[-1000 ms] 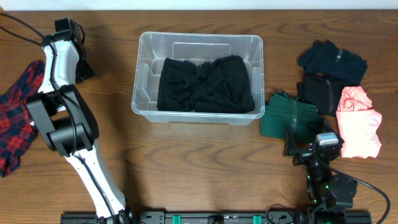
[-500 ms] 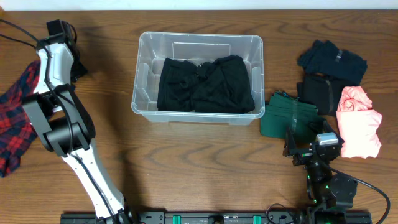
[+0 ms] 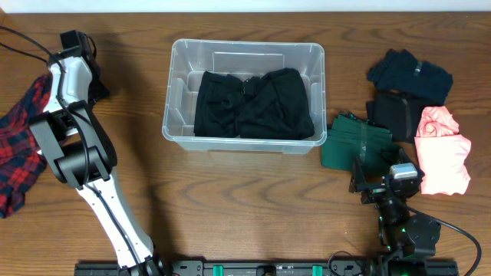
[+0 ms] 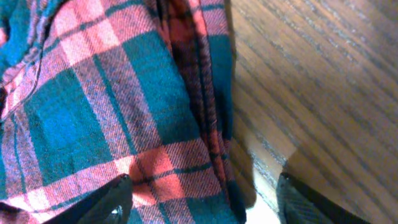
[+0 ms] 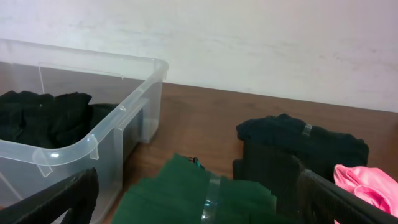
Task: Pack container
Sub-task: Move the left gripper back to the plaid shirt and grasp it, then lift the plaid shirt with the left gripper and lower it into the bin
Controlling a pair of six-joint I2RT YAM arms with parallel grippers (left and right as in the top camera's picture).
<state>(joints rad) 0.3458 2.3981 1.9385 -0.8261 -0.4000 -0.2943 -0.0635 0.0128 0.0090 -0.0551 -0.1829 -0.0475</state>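
clear container [image 3: 178,84], upright, holding black clothing [image 3: 253,103]

Plaid shirt [image 3: 18,134] at left; green garment [image 3: 354,142], pink garment [image 3: 443,156] at right

Left arm [image 3: 73,115]: white shells joined by rounded black joints; a thin black cable [image 3: 23,37] is seen at its far end. Right arm [image 3: 399,211]: all black, compact, dotted with small green lights. Black base rail [image 3: 192,268] is fitted with green clips.
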